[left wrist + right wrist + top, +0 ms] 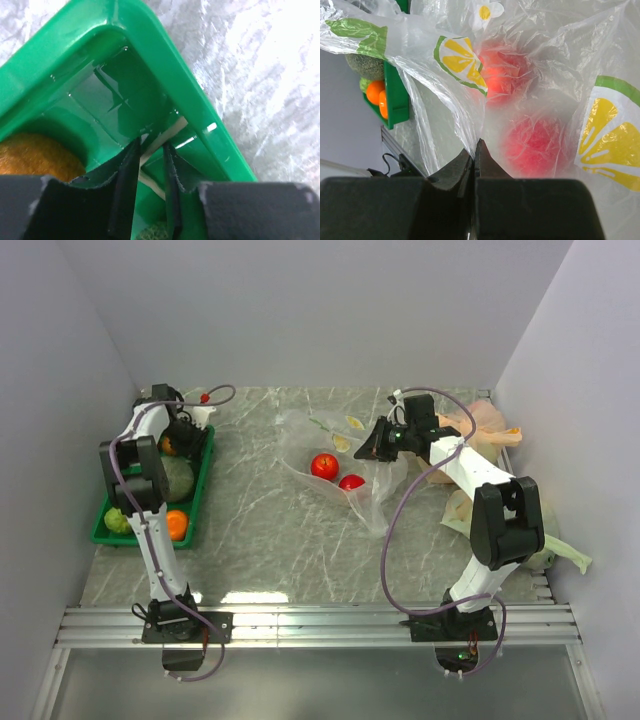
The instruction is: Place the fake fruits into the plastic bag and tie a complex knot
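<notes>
Bag (300,440): mid-table, two red fruits (324,466) inside; thin film may tear or slip.
Tray (200,495): left side, other fruits (176,524) inside.
Right gripper (475,150): clamped on bag film.
Left gripper (150,152): in tray corner, jaws a slit apart, hold unclear; may snag rim.

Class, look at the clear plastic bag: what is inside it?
Two red fruits show through the bag. Its crumpled folds could cover more, but that cannot be seen.

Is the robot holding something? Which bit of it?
The right pincer pinches the plastic bag by a fold of its edge. Whether the left pincer holds anything cannot be told.
</notes>
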`<state>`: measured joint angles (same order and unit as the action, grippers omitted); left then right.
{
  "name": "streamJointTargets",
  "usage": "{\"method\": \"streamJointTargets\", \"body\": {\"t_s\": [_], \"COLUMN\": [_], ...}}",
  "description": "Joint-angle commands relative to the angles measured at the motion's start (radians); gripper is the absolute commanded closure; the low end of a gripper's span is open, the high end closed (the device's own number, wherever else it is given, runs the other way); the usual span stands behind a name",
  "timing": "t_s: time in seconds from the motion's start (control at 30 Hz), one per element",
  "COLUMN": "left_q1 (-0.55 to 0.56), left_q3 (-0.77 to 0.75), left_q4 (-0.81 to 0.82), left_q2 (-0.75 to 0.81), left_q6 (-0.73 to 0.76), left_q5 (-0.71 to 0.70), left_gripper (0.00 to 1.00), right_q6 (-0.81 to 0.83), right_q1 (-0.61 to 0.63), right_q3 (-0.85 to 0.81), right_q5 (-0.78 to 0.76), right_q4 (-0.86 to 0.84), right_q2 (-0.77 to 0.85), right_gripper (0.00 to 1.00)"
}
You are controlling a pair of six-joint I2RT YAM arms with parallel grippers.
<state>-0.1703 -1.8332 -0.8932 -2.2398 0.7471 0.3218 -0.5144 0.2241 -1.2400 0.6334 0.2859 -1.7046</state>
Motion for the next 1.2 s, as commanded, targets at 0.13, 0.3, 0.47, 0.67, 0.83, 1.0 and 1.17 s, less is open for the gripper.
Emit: {"method": "streamJointTargets", "body": {"t_s": [0.13,0.3,0.47,0.67,0.83,1.0,1.17], "left_q1": [-0.003,-0.034,-0.074,-0.087,-0.094,-0.092,-0.087], "left_q3": [0.046,0.02,-0.003,0.011,-0.024,-0.084,-0.123], "left_q4": [0.06,0.007,-0.01,0.005,-0.001,-0.016,-0.035], "left_q2": [0.003,0.083,0.196,0.285,0.33,0.364,0.414], "left_q6": [0.018,-0.026,-0.068,-0.12,-0.156,-0.207,-0.233], "left_q5": [0.028,0.091,0.163,0.223,0.283,0.339,0.411], "left_gripper": [1.0,1.0,1.0,1.0,1.0,1.0,1.0], "right_q6": [0.022,0.017,0.017,0.008,0.013,0.01,0.004], "right_q1": [-0.009,-0.009,-0.009,-0.009,-0.008,-0.009,-0.009], "right_q3": [-0.044,-0.044,-0.044,-0.05,-0.049,-0.049,-0.05], "right_q5": [0.009,0.011,0.012,0.02,0.022,0.023,0.025], "right_q4": [0.004,-0.002,-0.004,-0.011,-0.011,-0.016,-0.021], "right_q2": [-0.012,-0.01,-0.006,-0.004,0.006,0.005,0.006], "right_gripper": [1.0,1.0,1.0,1.0,1.0,1.0,1.0]}}
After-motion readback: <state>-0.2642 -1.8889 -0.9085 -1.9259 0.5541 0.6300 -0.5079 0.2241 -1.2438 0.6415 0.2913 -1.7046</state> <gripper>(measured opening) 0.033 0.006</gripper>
